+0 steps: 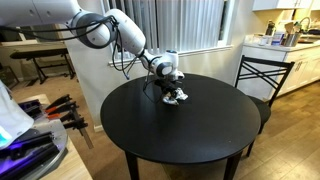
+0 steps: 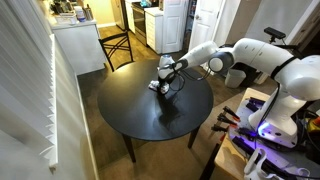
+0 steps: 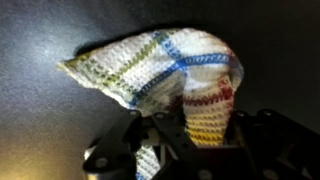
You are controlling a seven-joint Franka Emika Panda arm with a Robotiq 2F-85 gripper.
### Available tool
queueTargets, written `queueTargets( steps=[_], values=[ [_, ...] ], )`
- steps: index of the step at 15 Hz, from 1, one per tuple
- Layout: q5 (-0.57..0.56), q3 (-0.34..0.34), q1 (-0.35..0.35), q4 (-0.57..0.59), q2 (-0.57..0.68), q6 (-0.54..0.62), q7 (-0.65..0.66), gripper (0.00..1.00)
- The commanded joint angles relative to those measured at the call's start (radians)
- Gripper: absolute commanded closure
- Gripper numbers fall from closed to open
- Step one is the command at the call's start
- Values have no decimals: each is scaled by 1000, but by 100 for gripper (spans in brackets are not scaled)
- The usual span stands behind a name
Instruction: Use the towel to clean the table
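Black table: round, matte and dark-legged, seen in both exterior views.
Towel spot: the towel lies bunched on the table. In an exterior view it sits toward 12 o'clock of the tabletop, a little inside the far rim.
Towel look: white woven cloth with blue, yellow-green and red stripes, one corner fanned out toward 9 o'clock in the wrist view.
Gripper: down on the towel, jaws closing on a fold of it. The wrist view is blurry, but the striped cloth seems to run down between them.
Arm: white, reaching in over the rim from about 10 o'clock in that exterior view.
Chair: dark frame, just beside the table at 2 o'clock.
Blinds: pale vertical slats behind the table at 12 o'clock.
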Motion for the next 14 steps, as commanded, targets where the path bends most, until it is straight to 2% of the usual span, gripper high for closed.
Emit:
queueTargets(
  steps=[1,4,7,11,14],
  values=[
    [0,34,44,-15,0,-25,-103,97],
    [1,80,88,-19,0,-70,-196,97],
    [7,102,102,-7,0,-128,-269,97],
    [18,92,82,-3,0,-145,-286,97],
    [34,68,29,-3,0,-108,-249,97]
  ],
)
